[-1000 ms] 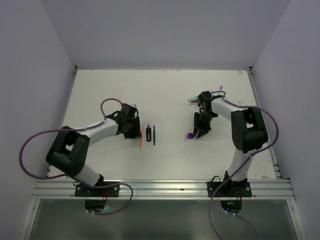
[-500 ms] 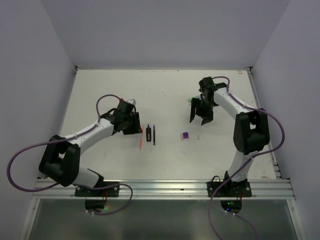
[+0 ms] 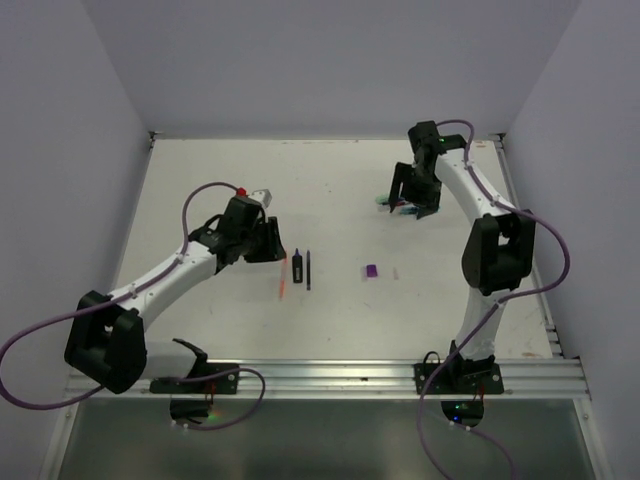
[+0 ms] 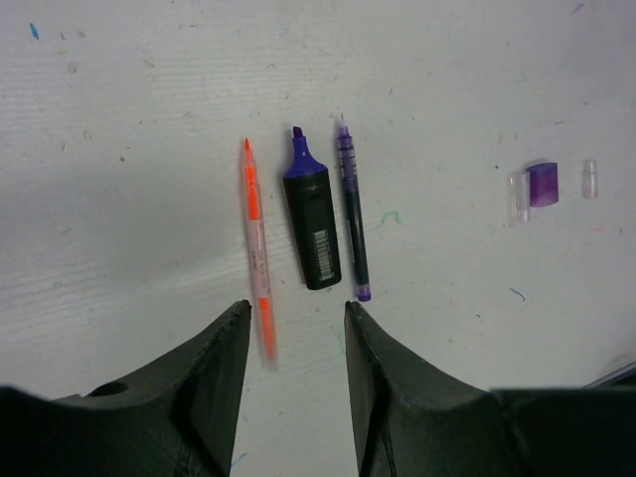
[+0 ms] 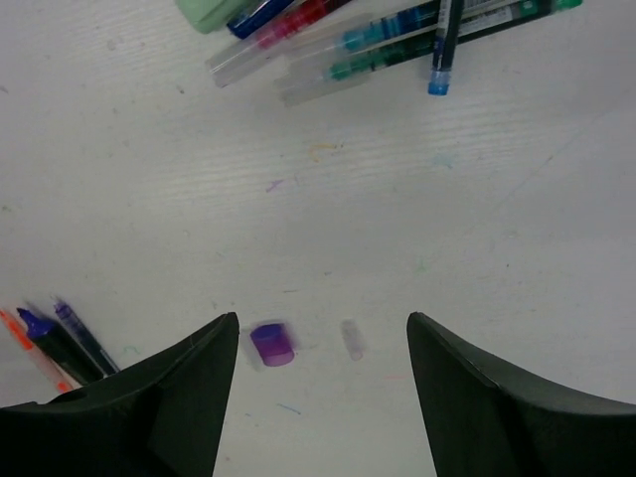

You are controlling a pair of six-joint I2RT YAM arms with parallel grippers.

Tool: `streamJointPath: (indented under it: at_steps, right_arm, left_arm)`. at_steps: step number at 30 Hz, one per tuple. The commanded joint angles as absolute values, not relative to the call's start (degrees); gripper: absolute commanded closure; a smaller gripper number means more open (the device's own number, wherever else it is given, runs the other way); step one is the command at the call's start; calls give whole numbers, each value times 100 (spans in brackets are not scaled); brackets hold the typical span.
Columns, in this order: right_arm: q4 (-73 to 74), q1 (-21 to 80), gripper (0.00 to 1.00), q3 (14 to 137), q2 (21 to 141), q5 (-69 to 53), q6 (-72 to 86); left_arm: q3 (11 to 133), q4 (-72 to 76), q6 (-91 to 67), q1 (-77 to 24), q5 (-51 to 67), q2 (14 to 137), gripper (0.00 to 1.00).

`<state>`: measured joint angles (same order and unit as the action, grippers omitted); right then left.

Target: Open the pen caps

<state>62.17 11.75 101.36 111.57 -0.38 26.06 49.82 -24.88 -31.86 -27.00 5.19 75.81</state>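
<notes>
The right end effector point(image 5: 320, 326), fingers apart and empty, should come down squarely on the blue-capped pen point(image 5: 444, 40) lying across the others, while the left end effector point(image 4: 296, 310) hovers, also apart.

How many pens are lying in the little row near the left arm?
3. The orange pen is on the left, the fat black marker in the middle, the thin purple pen on the right. None looks hidden. Another pile of pens lies farther back.

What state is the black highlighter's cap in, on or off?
Off. The black highlighter shows its bare purple chisel tip, and a purple cap lies loose, well apart from it.
</notes>
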Motion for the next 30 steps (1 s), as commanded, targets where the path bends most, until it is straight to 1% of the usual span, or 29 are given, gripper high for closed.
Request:
streamJointPath:
  at_steps: [1,2,5,6,9,13,18,25,30]
  right_arm:
    - [6320,1072,29,10502,11302,544,2804]
    - [6311,1055,29,10668,11346,623,2804]
    - [6346,932,33,11125,11662,826,2804]
    - [6311,906,40,11223,11837,991,2786]
    - [6249,844,54,11539,12102,1160,2725]
    - [6117,730,55,11830,12620,1292,2576]
    - [5784,475,55,11848,12876,1046,2435]
    - [5687,308,56,12005,13227,897,2233]
    - [5608,281,61,12015,13359,704,2153]
  left_arm:
    - [4966,-2373,-2927,-2663,712,7287,54]
    - [4948,-2356,-2918,-2663,747,7251,54]
    - [4913,-2321,-2892,-2663,887,7172,54]
    - [4887,-2286,-2874,-2663,922,7146,54]
    - [4781,-2163,-2778,-2663,958,7075,54]
    - [4781,-2118,-2663,-2663,984,7189,54]
    - [4825,-2162,-2654,-2654,1107,7312,54]
    - [5036,-2118,-2602,-2646,1116,7699,55]
    - [5045,-1969,-2619,-2637,1195,7910,55]
